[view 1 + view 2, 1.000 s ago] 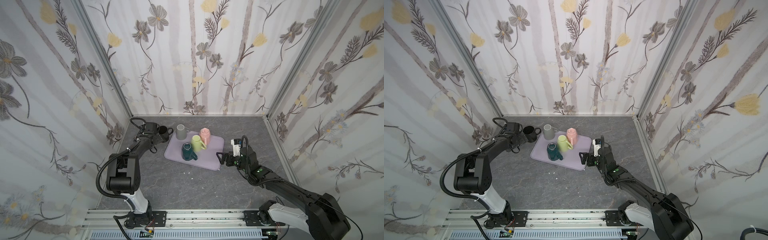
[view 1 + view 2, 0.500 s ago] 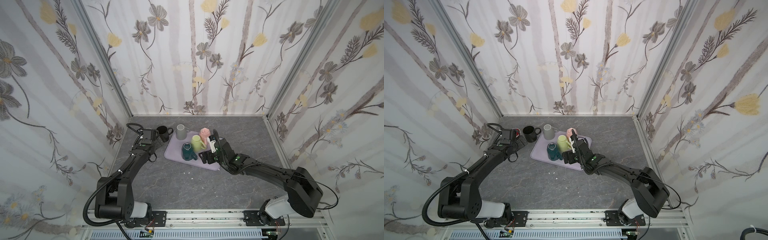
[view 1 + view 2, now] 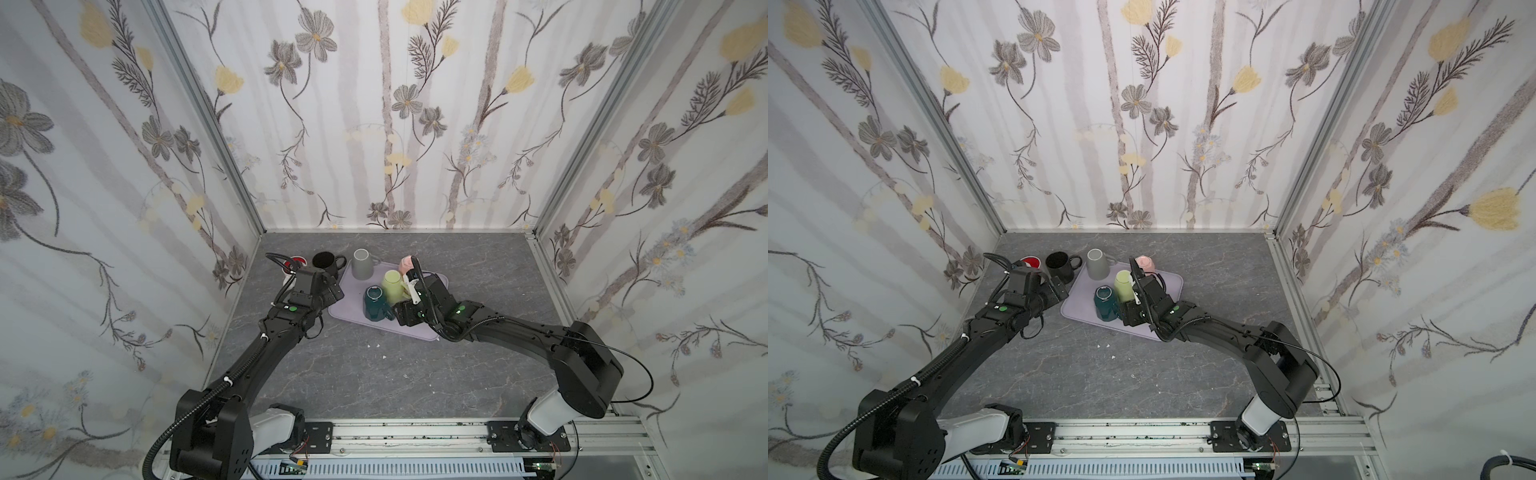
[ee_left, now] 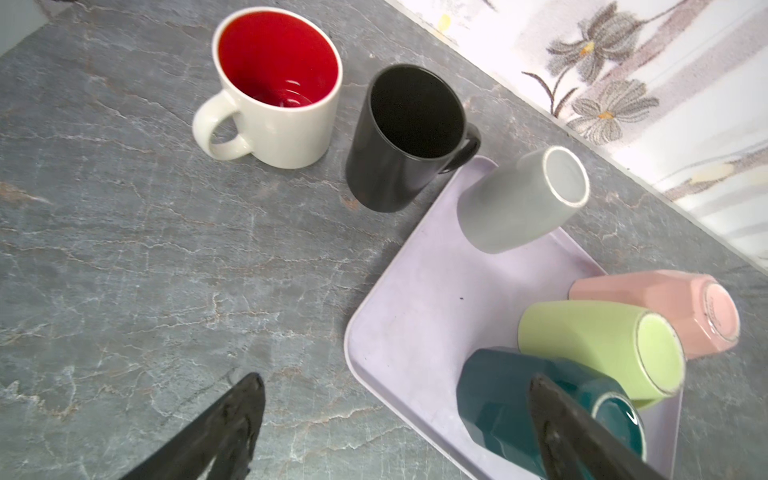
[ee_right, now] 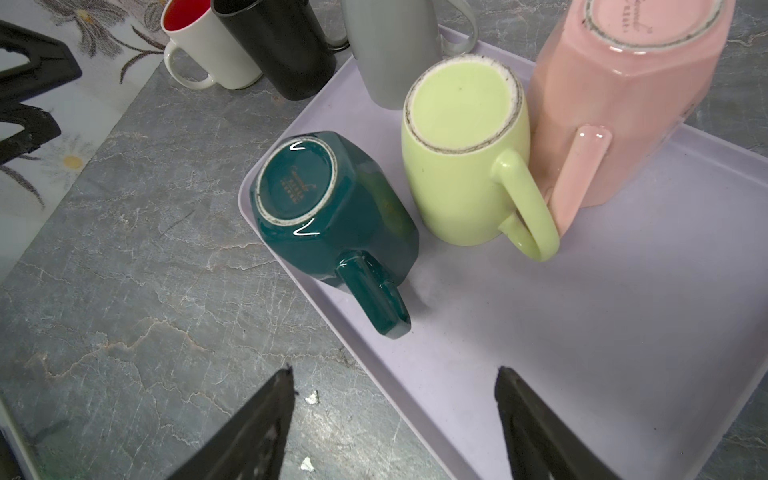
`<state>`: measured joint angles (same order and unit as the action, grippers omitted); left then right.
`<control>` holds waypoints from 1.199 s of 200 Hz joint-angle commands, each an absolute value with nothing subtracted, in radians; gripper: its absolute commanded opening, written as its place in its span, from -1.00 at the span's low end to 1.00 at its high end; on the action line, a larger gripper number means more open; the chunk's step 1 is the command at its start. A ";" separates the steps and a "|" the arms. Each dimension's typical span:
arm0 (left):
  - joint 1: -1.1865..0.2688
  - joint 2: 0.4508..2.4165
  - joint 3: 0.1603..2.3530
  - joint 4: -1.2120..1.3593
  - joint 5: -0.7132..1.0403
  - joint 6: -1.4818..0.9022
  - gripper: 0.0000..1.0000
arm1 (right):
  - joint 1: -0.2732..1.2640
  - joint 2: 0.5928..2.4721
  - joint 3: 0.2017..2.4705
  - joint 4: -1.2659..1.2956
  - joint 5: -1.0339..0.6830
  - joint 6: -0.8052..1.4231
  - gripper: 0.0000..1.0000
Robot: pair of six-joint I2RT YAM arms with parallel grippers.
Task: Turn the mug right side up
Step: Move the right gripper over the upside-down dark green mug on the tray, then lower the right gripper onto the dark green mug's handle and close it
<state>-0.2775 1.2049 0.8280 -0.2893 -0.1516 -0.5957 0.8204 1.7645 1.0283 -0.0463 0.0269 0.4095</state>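
Observation:
Several mugs stand upside down on a lavender tray (image 5: pixel 582 332): a teal mug (image 5: pixel 332 208) (image 3: pixel 376 303), a light green mug (image 5: pixel 461 166), a pink mug (image 5: pixel 623 104) and a grey mug (image 5: pixel 386 54). My right gripper (image 5: pixel 394 370) (image 3: pixel 397 311) is open and empty over the tray's near-left edge. The teal mug's handle (image 5: pixel 374 299) points toward it, a short way ahead of the fingertips. My left gripper (image 4: pixel 395 378) (image 3: pixel 332 291) is open and empty, straddling the tray's left edge. In the left wrist view one finger overlaps the teal mug (image 4: pixel 498 395).
A white mug with a red inside (image 4: pixel 278 91) and a black mug (image 4: pixel 407 137) stand upright on the grey table, left of the tray. The black mug's handle touches the tray corner. Small white crumbs (image 5: pixel 311 397) lie near the tray's front edge. Walls close in behind and at both sides.
My right gripper has swept left from the tray's right edge across the tray to the teal mug. My left gripper has drawn back from the black mug toward the tray's left edge.

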 commanded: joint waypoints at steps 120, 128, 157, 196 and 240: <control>-0.326 1.255 0.819 -0.270 -0.107 -0.578 1.00 | 0.861 1.907 1.176 -0.109 0.045 0.338 -0.06; -0.326 1.255 0.817 -0.267 -0.102 -0.581 1.00 | 0.862 1.919 1.191 -0.122 0.049 0.334 -0.06; -0.325 1.244 0.812 -0.254 -0.087 -0.584 1.00 | 0.864 1.956 1.237 -0.160 0.072 0.314 -0.07; -0.326 1.239 0.808 -0.251 -0.077 -0.580 1.00 | 0.864 2.000 1.282 -0.190 0.080 0.301 -0.13; -0.326 1.231 0.809 -0.248 -0.067 -0.576 1.00 | 0.864 2.023 1.293 -0.185 0.083 0.298 -0.17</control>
